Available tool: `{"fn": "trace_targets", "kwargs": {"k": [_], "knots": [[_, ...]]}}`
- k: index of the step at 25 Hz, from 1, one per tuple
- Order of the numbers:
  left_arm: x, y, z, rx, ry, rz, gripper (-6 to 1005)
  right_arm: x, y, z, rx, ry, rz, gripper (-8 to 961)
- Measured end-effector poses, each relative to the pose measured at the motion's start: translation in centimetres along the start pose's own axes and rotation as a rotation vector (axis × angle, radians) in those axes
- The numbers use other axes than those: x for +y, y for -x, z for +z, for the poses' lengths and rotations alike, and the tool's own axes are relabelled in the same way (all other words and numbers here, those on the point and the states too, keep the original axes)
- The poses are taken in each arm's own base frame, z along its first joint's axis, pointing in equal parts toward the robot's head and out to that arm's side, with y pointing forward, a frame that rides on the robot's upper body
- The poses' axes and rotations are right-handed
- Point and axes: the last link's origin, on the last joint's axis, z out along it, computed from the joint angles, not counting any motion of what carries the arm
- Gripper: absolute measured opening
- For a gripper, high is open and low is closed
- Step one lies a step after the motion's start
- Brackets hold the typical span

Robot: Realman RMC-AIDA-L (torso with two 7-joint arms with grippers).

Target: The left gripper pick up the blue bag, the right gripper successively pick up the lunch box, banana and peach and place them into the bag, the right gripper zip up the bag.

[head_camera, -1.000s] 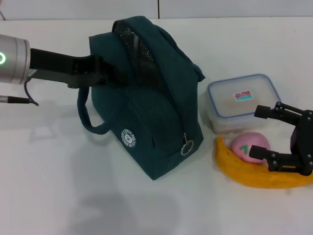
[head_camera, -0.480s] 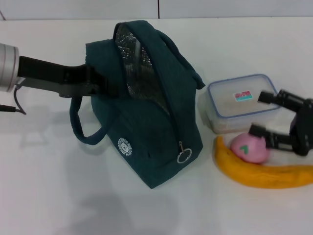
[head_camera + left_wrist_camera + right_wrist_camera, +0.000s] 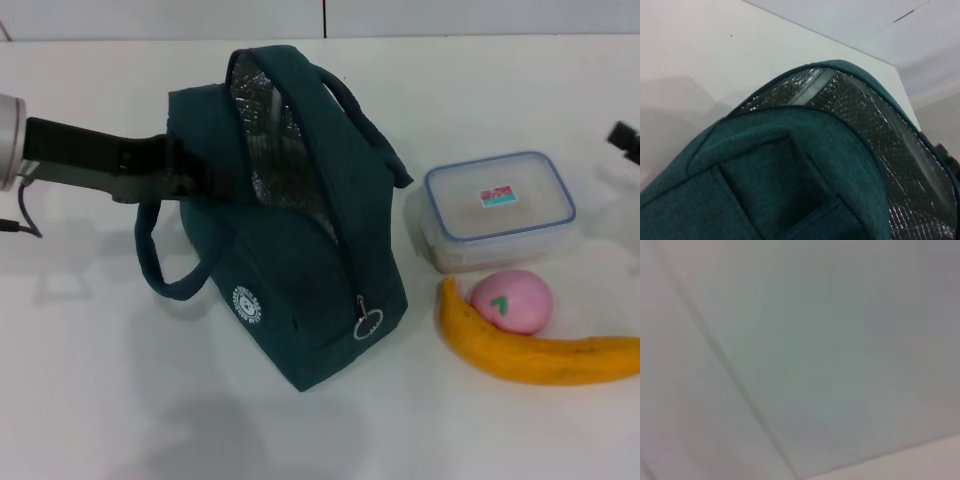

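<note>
Nearby, the banana (image 3: 535,350) lies on the desk (image 3: 100,400) beside the blue bag (image 3: 300,250).
Behind it sit the peach (image 3: 512,300) and lunch box (image 3: 498,208); the left end effector (image 3: 190,170) is clamped on the bag's upper edge; the right end effector (image 3: 626,138) barely shows, fingers unreadable.

Left gripper (image 3: 195,170) reaches in slanting down from the left; right gripper (image 3: 625,137) barely shows at the right edge.
</note>
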Motion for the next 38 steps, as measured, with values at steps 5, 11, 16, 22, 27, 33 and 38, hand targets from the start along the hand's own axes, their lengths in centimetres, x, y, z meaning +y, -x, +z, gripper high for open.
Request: {"fn": "trace_targets", "kwargs": {"k": [5, 11, 16, 22, 27, 33, 38], "knots": [[-0.1, 0.0, 0.3, -0.007, 0.01, -0.002, 32, -1.2, -0.9, 0.1, 0.048, -0.072, 0.146, 856], [0.0, 0.0, 0.5, -0.008, 0.014, 0.003, 31, -0.5, -1.9, 1.3, 0.103, -0.053, 0.221, 857], [0.1, 0.0, 0.5, -0.008, 0.015, -0.001, 31, 0.4, -2.6, 2.2, 0.145, -0.024, 0.27, 855], [0.1, 0.0, 0.6, -0.015, 0.01, 0.007, 31, 1.0, -3.1, 2.6, 0.165, -0.006, 0.31, 849], [0.0, -0.2, 0.9, -0.025, 0.018, 0.006, 32, 1.5, -3.1, 2.8, 0.166, 0.02, 0.348, 843], [0.1, -0.2, 1.1, -0.033, 0.025, 0.009, 32, 1.6, -2.9, 2.9, 0.166, 0.028, 0.383, 833], [0.0, -0.3, 0.8, -0.029, 0.021, 0.009, 31, 2.2, -3.3, 3.5, 0.177, 0.041, 0.429, 824]]}}
